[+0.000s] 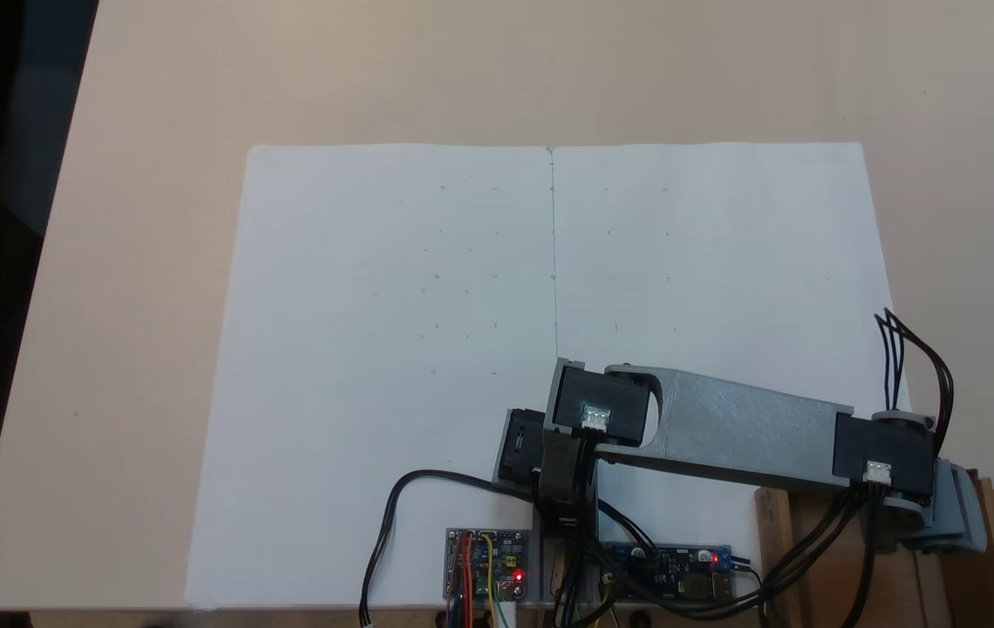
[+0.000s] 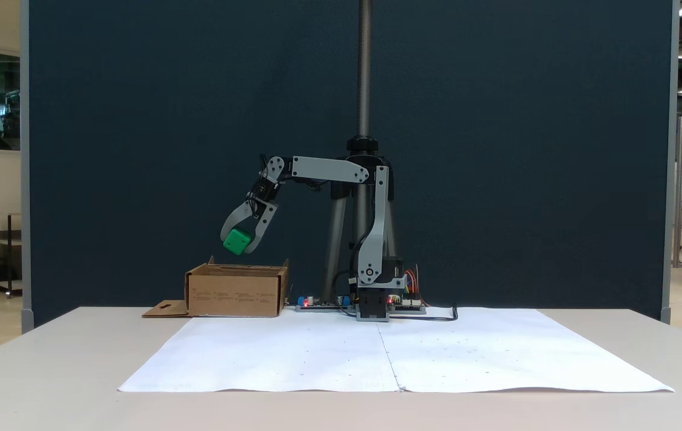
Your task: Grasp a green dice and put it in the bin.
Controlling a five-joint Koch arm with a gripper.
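Green plastic shows between the two grey fingers of the gripper (image 2: pixel 243 237): the green dice (image 2: pixel 237 240) is clamped at the fingertips, tilted so that one corner hangs lowest. The tool points down and slightly away from the arm's base (image 2: pixel 374 308), and the dice is in the air, clear of everything else.

Directly below the tool sits the bin (image 2: pixel 236 292), a brown cardboard box with its open top facing the dice. A gap of air separates the dice from the box rim. The side flap (image 2: pixel 164 309) lies flat on the table (image 2: pixel 66 335) beyond the box, on the far side from the base. In the fixed view from above, the forearm (image 1: pixel 741 427) reaches out over the cardboard at the lower corner, and the tool shows past the wrist and hides the dice.

The carry looks nearly done; release is what remains, and that is where trouble could come. The dice is held on a tilt by the fingertips alone, so a jolt could twist it loose early. Dropped from this height, its rounded corners may make it bounce on the cardboard floor and hop the low walls. If the tool sits nearer one wall than the side view suggests, the dice could clip the rim and fall onto the flap or the white paper sheet (image 2: pixel 293 359).
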